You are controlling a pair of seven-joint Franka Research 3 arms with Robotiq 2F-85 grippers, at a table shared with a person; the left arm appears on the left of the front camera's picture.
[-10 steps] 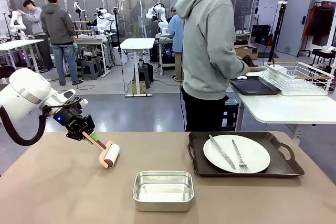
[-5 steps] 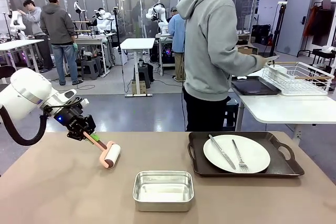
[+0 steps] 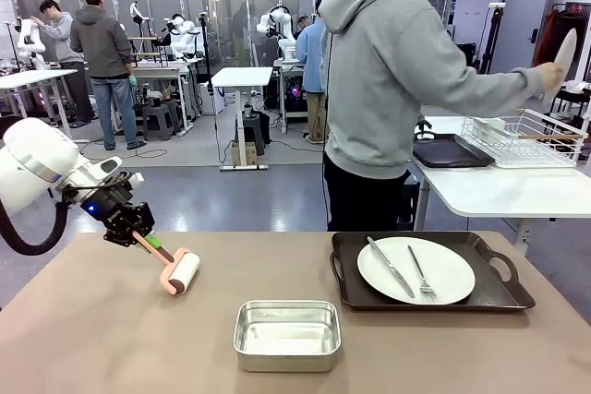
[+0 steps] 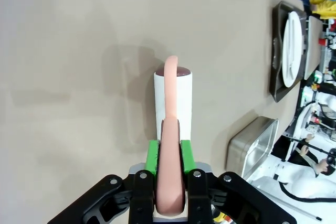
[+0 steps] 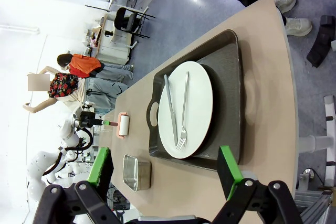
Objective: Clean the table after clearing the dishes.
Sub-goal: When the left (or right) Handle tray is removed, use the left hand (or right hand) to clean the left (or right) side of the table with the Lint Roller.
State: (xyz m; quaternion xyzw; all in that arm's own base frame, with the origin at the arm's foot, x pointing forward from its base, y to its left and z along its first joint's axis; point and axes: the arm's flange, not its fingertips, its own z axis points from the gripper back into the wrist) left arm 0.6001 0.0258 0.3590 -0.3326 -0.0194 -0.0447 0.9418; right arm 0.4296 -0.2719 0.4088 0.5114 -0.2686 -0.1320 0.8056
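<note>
Gripping a lint roller [image 3: 183, 274], the left gripper [image 4: 169, 156] hangs above the tabletop [image 3: 92, 339]; the right gripper [image 5: 164, 169] gapes. Sweeps could hit the steel pan [image 3: 287, 334].

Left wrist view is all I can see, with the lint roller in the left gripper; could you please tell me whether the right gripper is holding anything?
Observer: No. The right gripper is open and empty, facing the tray.
Operator: Thank you. Where is the person?
Observer: The person stands beyond the far edge of the table, turned to the side table, holding a white plate up above the wire rack.
Operator: And is anything inside the steel pan?
Observer: The steel pan looks empty in the front view.
</note>
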